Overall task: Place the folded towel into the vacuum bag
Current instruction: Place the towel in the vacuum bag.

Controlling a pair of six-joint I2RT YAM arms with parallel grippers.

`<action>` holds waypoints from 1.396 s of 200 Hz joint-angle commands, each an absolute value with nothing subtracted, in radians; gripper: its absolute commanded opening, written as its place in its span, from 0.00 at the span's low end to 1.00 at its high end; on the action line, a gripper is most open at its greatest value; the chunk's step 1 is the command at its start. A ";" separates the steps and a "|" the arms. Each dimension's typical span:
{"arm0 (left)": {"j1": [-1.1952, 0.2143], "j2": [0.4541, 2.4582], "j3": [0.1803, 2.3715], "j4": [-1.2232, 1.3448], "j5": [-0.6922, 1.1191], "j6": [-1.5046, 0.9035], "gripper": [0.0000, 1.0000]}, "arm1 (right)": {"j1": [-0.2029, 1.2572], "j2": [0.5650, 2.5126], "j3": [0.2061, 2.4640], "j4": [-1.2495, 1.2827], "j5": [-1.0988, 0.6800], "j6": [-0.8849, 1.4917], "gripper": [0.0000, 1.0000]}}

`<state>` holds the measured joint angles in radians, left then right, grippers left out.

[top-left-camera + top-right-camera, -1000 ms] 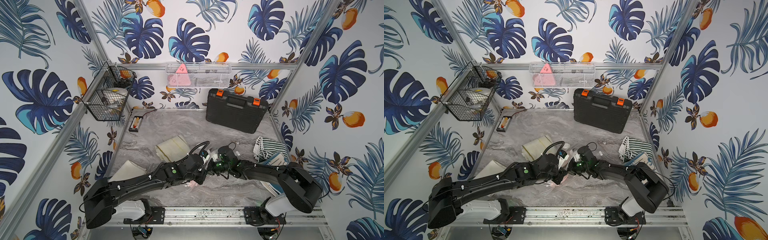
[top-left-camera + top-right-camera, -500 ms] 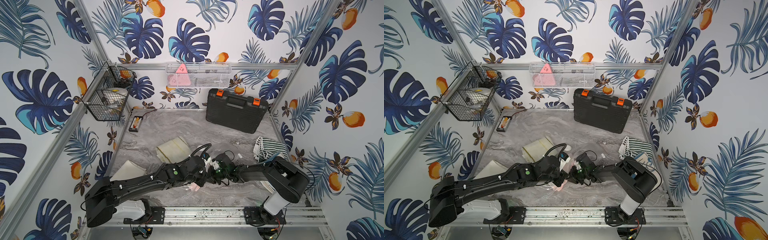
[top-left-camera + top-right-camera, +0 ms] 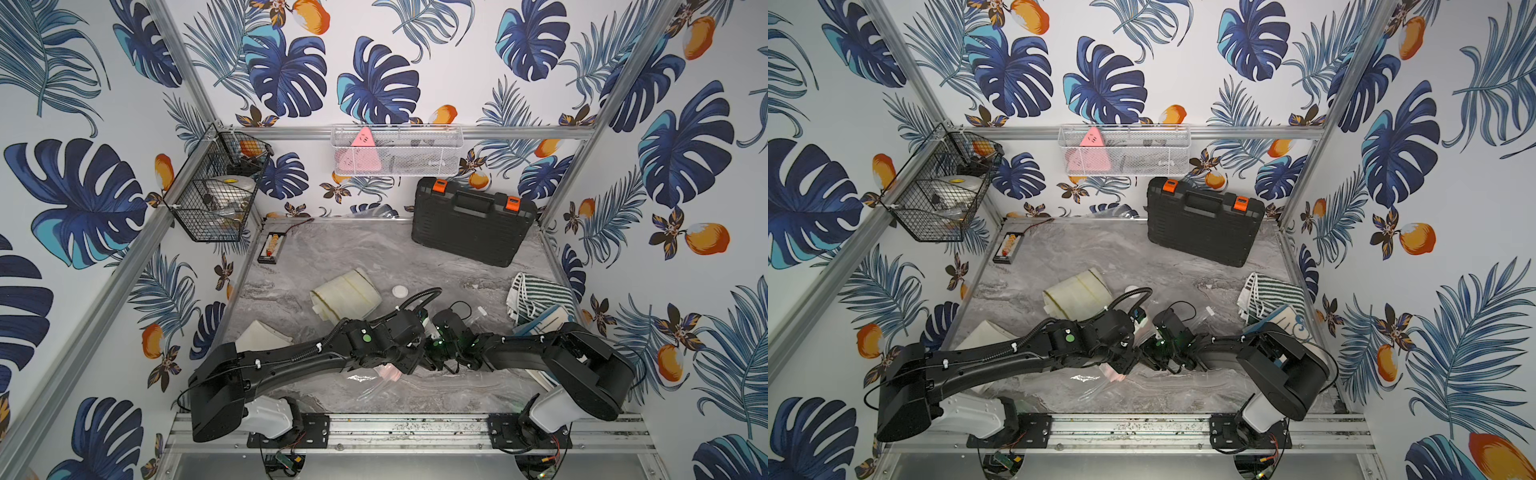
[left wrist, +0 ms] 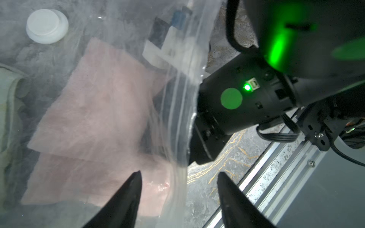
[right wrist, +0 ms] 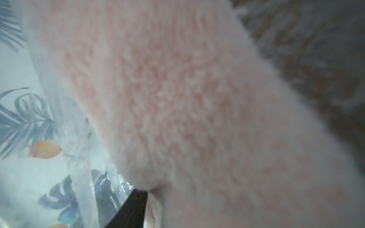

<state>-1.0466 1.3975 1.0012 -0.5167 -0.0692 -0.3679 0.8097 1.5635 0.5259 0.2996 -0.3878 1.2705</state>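
Note:
The pink folded towel (image 4: 94,110) lies inside the clear vacuum bag (image 4: 177,83), whose round white valve cap (image 4: 47,25) sits further in. My left gripper (image 4: 178,177) is open and astride the bag's edge, holding nothing. In the right wrist view the towel (image 5: 187,98) fills the picture right up against the camera. Only one black finger (image 5: 136,205) shows, against the plastic. In both top views the two grippers meet over the bag (image 3: 368,386) near the front, the left gripper (image 3: 411,365) beside the right gripper (image 3: 436,361), with a strip of towel (image 3: 388,372) showing.
A black tool case (image 3: 471,226) stands at the back right. A cream rolled cloth (image 3: 345,297) lies mid-table and a striped cloth (image 3: 536,295) at the right wall. A beige cloth (image 3: 262,334) lies under the left arm. The metal front rail (image 3: 407,424) is close.
My left gripper's jaws have opened from shut. My right gripper has shifted slightly toward the table's front edge, and the right arm has folded back nearer its base.

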 commanded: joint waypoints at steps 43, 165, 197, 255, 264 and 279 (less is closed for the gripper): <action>-1.050 1.503 1.051 -0.567 -0.150 -0.207 0.51 | 0.800 1.461 0.458 0.153 -0.304 1.290 0.50; -1.039 1.499 1.075 -0.517 -0.028 -0.212 0.00 | 0.800 1.706 0.551 0.510 -0.250 1.290 0.10; -1.030 1.479 1.078 -0.526 -0.037 -0.211 0.00 | 0.754 1.631 0.514 0.581 -0.347 1.280 0.01; -1.022 1.430 1.051 -0.509 -0.009 -0.236 0.00 | 0.697 1.429 0.516 0.467 -0.464 1.229 0.00; -1.022 1.428 1.047 -0.505 -0.009 -0.239 0.00 | 0.695 1.430 0.515 0.488 -0.471 1.244 0.00; -1.020 1.428 1.043 -0.501 -0.011 -0.244 0.00 | 0.692 1.447 0.516 0.560 -0.508 1.279 0.00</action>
<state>-1.0248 1.4303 1.0515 -0.4572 -0.0105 -0.2344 0.6941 1.4425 0.5117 0.4328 -0.4232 1.2388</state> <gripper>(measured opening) 0.064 0.082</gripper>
